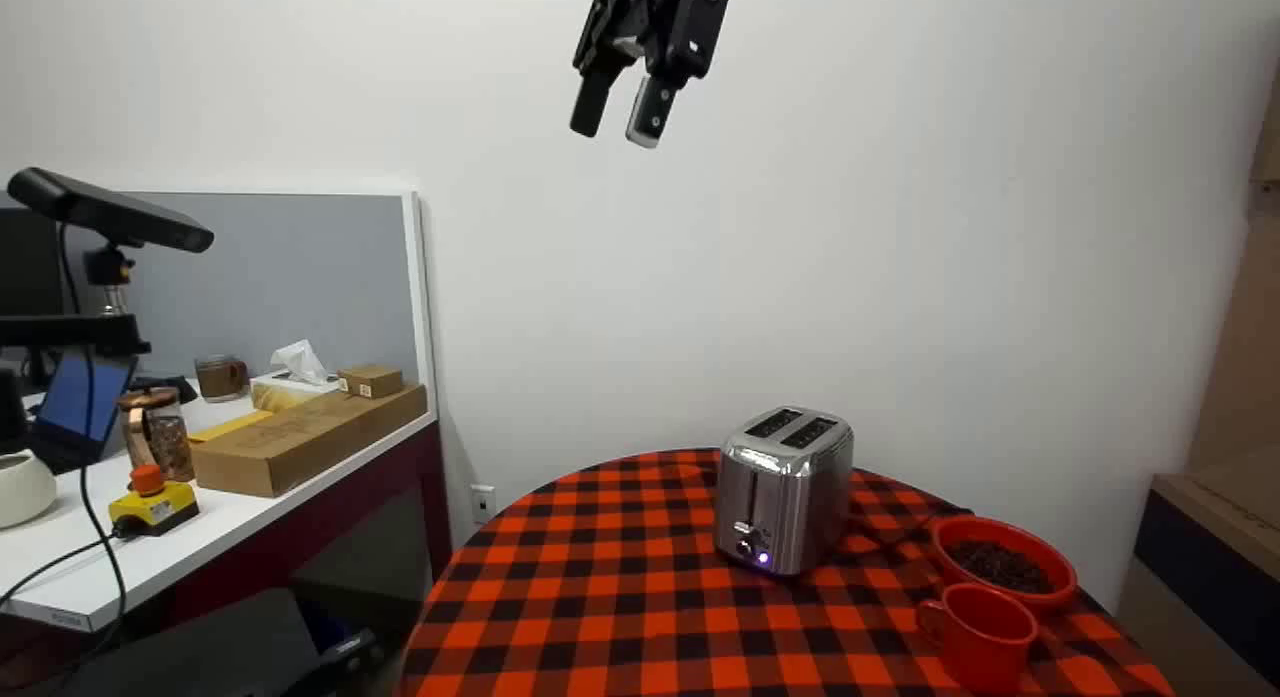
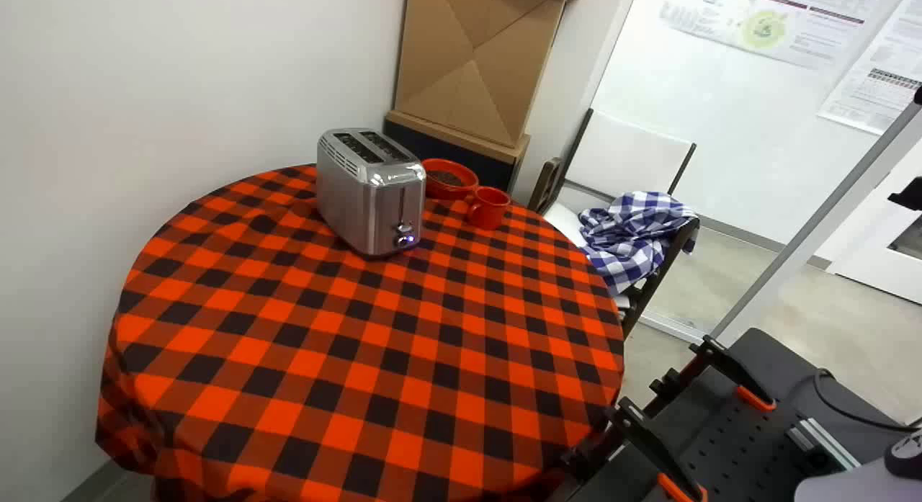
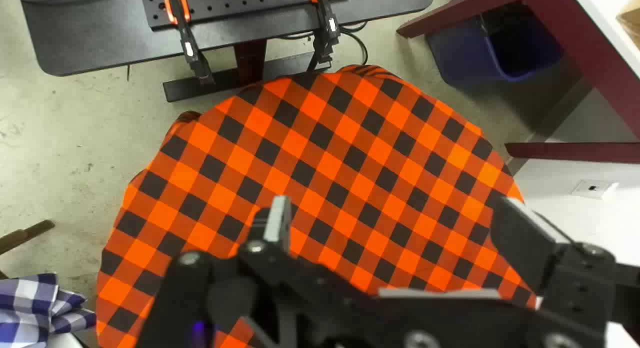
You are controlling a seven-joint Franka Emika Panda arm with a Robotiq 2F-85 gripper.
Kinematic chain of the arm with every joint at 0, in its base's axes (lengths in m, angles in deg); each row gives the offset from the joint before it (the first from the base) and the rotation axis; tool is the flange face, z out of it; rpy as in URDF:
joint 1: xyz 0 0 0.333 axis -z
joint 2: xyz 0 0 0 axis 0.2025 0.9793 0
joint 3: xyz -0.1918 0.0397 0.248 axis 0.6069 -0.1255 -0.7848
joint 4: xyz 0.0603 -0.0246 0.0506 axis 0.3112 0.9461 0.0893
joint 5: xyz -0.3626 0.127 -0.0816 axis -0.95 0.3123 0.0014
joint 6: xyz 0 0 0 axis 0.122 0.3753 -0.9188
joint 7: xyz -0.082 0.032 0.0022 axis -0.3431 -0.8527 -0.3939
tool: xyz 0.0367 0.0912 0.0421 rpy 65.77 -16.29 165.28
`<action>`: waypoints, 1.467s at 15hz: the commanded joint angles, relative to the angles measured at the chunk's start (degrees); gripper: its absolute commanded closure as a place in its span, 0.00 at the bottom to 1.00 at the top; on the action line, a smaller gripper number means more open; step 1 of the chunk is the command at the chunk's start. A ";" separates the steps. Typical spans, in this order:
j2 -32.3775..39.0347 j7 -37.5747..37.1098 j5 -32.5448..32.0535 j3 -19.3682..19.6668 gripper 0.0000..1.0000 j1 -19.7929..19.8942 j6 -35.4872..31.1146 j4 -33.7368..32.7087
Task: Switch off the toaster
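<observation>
The toaster [image 1: 785,502] is a shiny silver two-slot box standing upright on the checked table; it also shows in an exterior view [image 2: 369,192]. Its slots on top look empty. A lever and a round knob [image 2: 403,240] sit low on its end, with a small bluish-purple light [image 1: 764,558] lit beside the knob. My gripper [image 1: 614,132] hangs high above the table in front of the wall, well above the toaster and apart from it. In the wrist view my gripper [image 3: 392,205] is open, with nothing between the fingers. The toaster is out of the wrist view.
The round table wears a red-and-black checked cloth [image 1: 560,617]. A red bowl of dark bits [image 1: 1055,577] and a red mug [image 1: 985,637] stand beside the toaster. A dark cord runs behind it. A wall backs the table. A black bench with clamps [image 3: 100,33] stands at the table's edge.
</observation>
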 commanded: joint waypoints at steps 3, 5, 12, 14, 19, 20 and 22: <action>0.06 0.25 0.20 -0.76 0.00 0.92 0.17 -0.27; -1.30 -0.38 -0.69 -1.56 0.00 0.84 -2.65 1.80; -3.03 0.64 -9.50 -6.00 0.00 0.12 -33.56 15.46; -0.98 1.95 -12.31 -6.34 0.00 0.14 -43.27 18.81; 10.90 5.56 -17.01 -5.66 0.00 0.16 -63.04 23.17; 13.93 7.13 -16.40 -5.34 0.00 -0.17 -65.17 22.68; 20.89 9.50 -15.14 -5.16 0.00 -0.50 -70.19 20.89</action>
